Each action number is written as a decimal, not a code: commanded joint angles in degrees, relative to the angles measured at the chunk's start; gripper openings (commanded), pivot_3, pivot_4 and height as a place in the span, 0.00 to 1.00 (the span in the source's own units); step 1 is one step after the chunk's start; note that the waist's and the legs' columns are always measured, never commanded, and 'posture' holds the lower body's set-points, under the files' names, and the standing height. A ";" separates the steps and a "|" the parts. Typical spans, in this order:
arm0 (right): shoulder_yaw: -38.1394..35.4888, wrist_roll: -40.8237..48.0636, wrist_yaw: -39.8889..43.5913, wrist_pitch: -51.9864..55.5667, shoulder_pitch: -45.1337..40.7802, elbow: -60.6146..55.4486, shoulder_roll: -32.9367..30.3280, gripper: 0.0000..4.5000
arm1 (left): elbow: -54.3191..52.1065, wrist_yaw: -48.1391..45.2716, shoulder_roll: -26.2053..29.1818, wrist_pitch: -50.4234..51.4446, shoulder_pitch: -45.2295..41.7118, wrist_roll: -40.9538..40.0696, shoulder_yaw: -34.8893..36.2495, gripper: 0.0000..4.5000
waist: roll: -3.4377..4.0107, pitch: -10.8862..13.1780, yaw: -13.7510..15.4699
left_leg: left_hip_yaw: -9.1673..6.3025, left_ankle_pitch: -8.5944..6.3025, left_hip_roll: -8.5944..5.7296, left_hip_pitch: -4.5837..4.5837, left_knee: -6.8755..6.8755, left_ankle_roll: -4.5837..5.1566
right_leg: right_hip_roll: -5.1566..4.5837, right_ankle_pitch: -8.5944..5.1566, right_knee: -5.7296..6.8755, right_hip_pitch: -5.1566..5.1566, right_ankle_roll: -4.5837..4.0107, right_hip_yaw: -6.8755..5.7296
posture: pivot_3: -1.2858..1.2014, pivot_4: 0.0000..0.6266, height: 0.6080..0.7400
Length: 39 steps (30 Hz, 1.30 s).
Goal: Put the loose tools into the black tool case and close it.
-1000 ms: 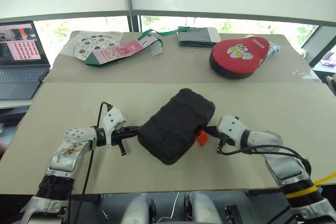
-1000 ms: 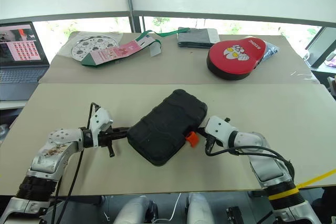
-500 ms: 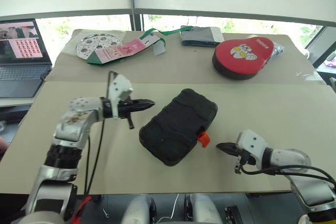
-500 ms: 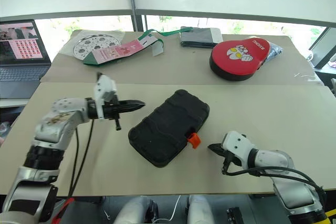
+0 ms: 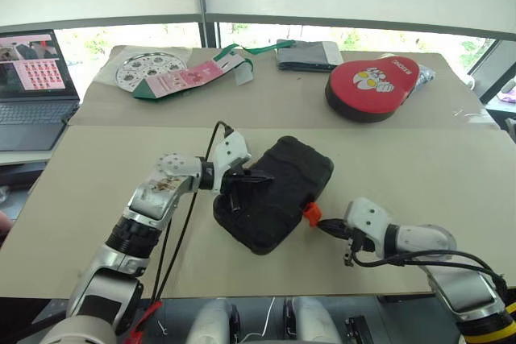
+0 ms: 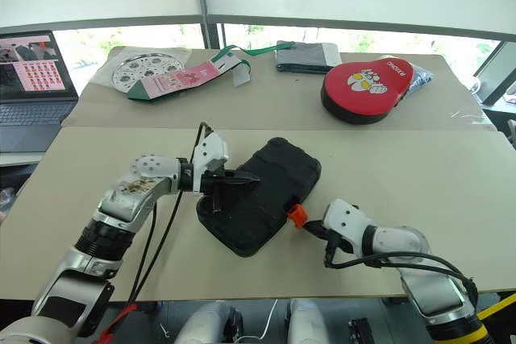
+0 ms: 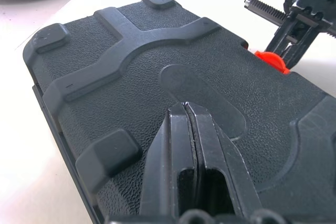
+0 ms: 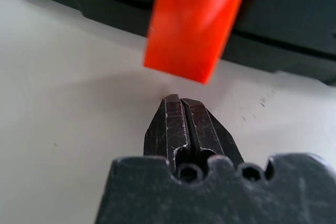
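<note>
The black tool case (image 5: 294,168) lies closed and askew on the near table, its orange latch (image 5: 311,214) sticking out from the near right edge. My left gripper (image 5: 268,176) is shut, with its tips low over the middle of the textured lid (image 7: 131,72); whether they touch it I cannot tell. My right gripper (image 5: 320,225) is shut too, its tips (image 8: 180,99) just short of the latch (image 8: 191,27) and low over the tabletop. The left wrist view also catches the right gripper (image 7: 294,24) beyond the latch (image 7: 272,60). The loose tools are out of view.
On the far table are a red pad with a cartoon face (image 5: 372,86), a dark flat pouch (image 5: 306,54), a round metal plate (image 5: 147,68) and a pink-green packet (image 5: 181,80). A laptop (image 5: 32,78) stands at the far left. A seam separates the two tabletops.
My left gripper rose from the case's left end and swung right over the lid. My right gripper drew back from the latch, then came close to it again.
</note>
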 commanded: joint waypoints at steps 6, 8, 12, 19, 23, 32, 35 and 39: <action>1.51 0.35 2.66 4.42 -5.26 -3.78 -2.63 0.01 | -0.84 -0.28 1.01 -0.33 2.90 2.24 -2.40 0.02 | 0.02 -0.01 0.00 | -0.01 -0.01 -0.01 0.00 0.00 0.02 | -0.02 0.00 0.00 0.00 0.00 0.00 | 0.52 0.24 1.00; 2.19 0.40 3.59 5.33 -6.44 -3.97 -3.03 0.01 | -1.02 -0.07 0.77 -0.11 3.17 2.26 -2.59 0.02 | 0.02 -0.01 -0.07 | -0.01 -0.01 0.00 0.01 0.00 0.02 | -0.02 0.00 0.00 0.00 0.00 0.00 | 0.52 0.24 1.00; 3.52 0.47 5.04 6.81 -8.80 -3.69 -3.60 0.01 | -1.33 0.05 0.63 0.18 3.81 2.39 -3.19 0.02 | 0.03 -0.02 -0.02 | -0.01 -0.02 0.00 0.03 0.00 0.03 | -0.02 0.00 0.01 0.01 -0.01 0.00 | 0.52 0.24 1.00; 6.60 -1.09 5.74 6.63 -15.18 1.00 -1.74 0.01 | -1.29 0.18 0.34 0.51 4.66 2.67 -4.13 0.02 | 0.05 -0.04 -0.03 | -0.01 -0.02 -0.01 0.07 0.01 0.05 | -0.02 0.00 0.00 0.05 -0.01 0.00 | 0.52 0.24 1.00; 7.55 -2.25 5.39 5.84 -18.16 3.91 -0.07 0.01 | -1.08 0.12 0.28 0.66 4.71 2.70 -4.21 0.02 | 0.09 -0.06 -0.21 | 0.01 -0.02 0.00 0.12 0.00 0.04 | -0.02 0.00 0.03 0.07 -0.01 0.02 | 0.52 0.24 1.00; 2.68 2.63 6.75 9.54 -16.38 -0.78 -0.35 0.01 | -1.00 0.16 0.19 0.88 5.17 2.89 -4.29 0.02 | 0.16 -0.10 -0.25 | 0.01 -0.02 0.00 0.18 -0.01 0.03 | -0.04 0.01 0.07 0.10 -0.02 0.04 | 0.52 0.24 1.00; 0.51 5.29 8.41 11.73 -14.16 -3.66 -2.38 0.01 | -0.64 0.02 0.15 0.61 5.28 3.07 -4.41 0.02 | 0.26 -0.16 -0.18 | 0.01 -0.02 -0.01 0.17 -0.02 0.04 | -0.06 0.01 0.05 0.09 -0.02 0.04 | 0.52 0.24 1.00; -0.47 6.79 8.03 12.25 -13.40 -4.65 -2.49 0.01 | -0.02 0.00 -0.12 0.46 5.09 3.31 -4.69 0.02 | 0.32 -0.21 -0.14 | 0.00 -0.03 0.00 0.22 -0.02 0.06 | -0.05 0.01 0.04 0.13 -0.02 0.03 | 0.52 0.24 1.00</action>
